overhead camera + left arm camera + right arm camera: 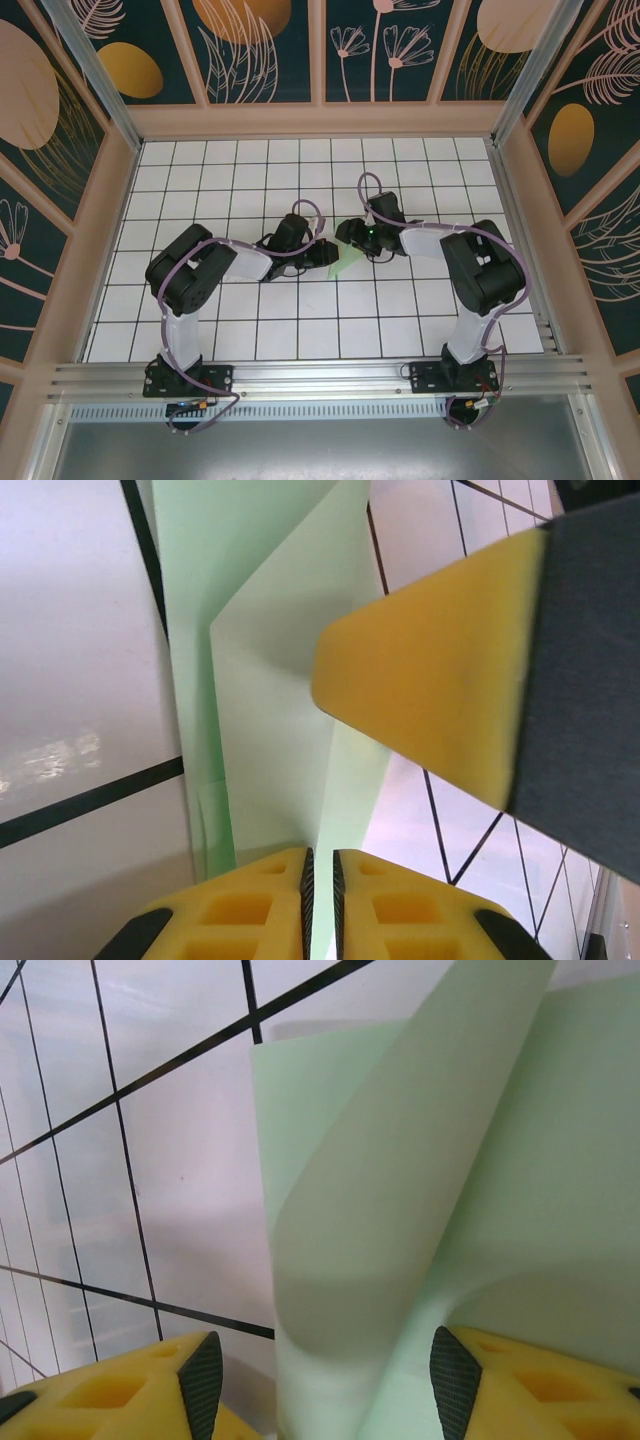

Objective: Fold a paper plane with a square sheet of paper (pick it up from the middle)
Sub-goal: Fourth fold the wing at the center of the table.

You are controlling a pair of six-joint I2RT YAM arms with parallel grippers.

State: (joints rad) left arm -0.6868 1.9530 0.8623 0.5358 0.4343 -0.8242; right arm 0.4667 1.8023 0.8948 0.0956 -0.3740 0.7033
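Your left gripper (320, 868) is pinching the paper (270, 730) along its ridge; your right gripper (328, 1365) is standing spread, the curled flap rising directly between its jaws.

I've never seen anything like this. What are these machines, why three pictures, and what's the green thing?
These are two robot arms, the left arm and the right arm, bolted at the near edge of a white tiled table. The wide picture looks down from above. The other two come from a small camera on each wrist, so the yellow blocks at the bottom are that arm's own fingers. The green thing is a sheet of paper, partly folded, between the arms' tips. The left gripper has its fingers pressed together on the paper, pinching it. The right gripper is open, with a curved fold of paper between its fingers.
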